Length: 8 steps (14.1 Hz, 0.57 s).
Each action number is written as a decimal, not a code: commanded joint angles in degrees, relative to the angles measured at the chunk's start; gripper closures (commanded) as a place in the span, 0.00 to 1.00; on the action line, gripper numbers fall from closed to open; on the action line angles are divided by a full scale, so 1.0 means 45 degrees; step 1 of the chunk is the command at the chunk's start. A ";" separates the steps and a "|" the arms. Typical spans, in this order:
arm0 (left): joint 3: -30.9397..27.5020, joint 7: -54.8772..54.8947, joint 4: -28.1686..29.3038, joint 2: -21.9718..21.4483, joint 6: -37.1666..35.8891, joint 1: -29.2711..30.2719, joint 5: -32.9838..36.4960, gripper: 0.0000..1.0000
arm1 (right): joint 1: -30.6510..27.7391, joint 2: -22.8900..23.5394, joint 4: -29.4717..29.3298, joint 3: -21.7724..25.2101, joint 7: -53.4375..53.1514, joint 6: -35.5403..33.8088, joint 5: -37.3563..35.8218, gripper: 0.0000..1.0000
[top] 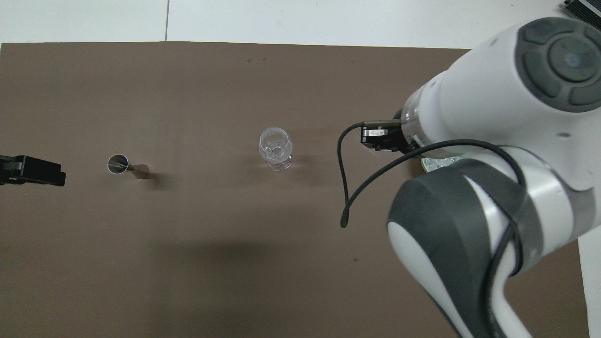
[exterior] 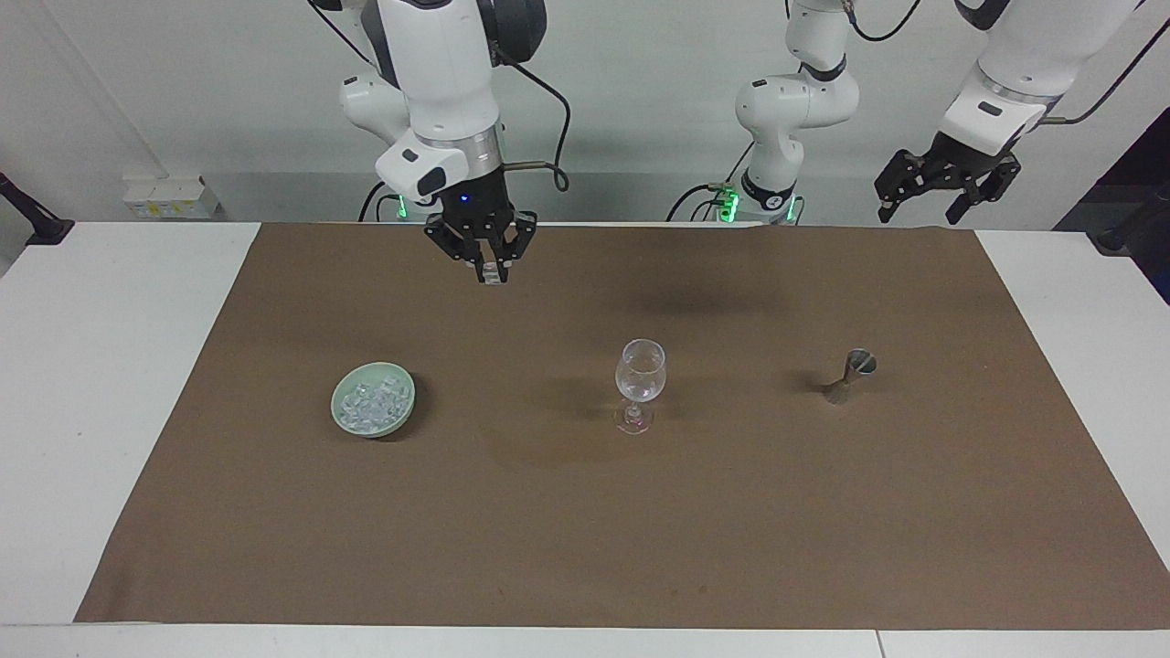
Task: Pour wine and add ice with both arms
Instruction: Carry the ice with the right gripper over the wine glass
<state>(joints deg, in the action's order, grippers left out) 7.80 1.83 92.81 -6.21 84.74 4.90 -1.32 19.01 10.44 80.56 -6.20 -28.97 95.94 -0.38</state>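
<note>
Right gripper (exterior: pixel 492 271), jaws pinched on an ice cube, hangs high between the bowl and the glass. Ice (exterior: pixel 372 405) fills the bowl (exterior: pixel 340 416). Left gripper (exterior: pixel 946 195) waits, jaws wide. The slick cube could slip before reaching the glass (exterior: pixel 640 375).

Facing camera high across; overhead steep; both share the mat (exterior: pixel 585 512).

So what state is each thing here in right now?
right gripper: raised over the mat, shut on an ice cube
left gripper: open, empty, waiting
bowl: upright, holding ice
wine glass: upright; contents unclear
jigger: upright, untouched
</note>
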 commanded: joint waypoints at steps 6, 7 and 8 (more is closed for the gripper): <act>0.0122 0.0258 0.0020 -0.0221 0.0349 0.0297 0.0001 0.00 | 0.1596 0.2054 -0.2158 -0.0028 -0.2233 0.0865 -0.0423 1.00; 0.0122 0.0219 -0.0019 -0.0241 0.0349 0.0258 0.0001 0.00 | 0.1615 0.2307 -0.2411 -0.0028 -0.2291 0.1080 -0.0384 1.00; 0.0064 0.0238 -0.0058 -0.0337 0.0291 0.0161 0.0001 0.00 | 0.1615 0.2599 -0.2742 -0.0067 -0.2292 0.1198 -0.0365 1.00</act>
<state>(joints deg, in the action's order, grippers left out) 7.94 2.34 92.55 -6.65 85.72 5.58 -1.35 26.32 18.67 72.85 -6.22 -38.03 100.65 -1.57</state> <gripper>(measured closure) 0.000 0.753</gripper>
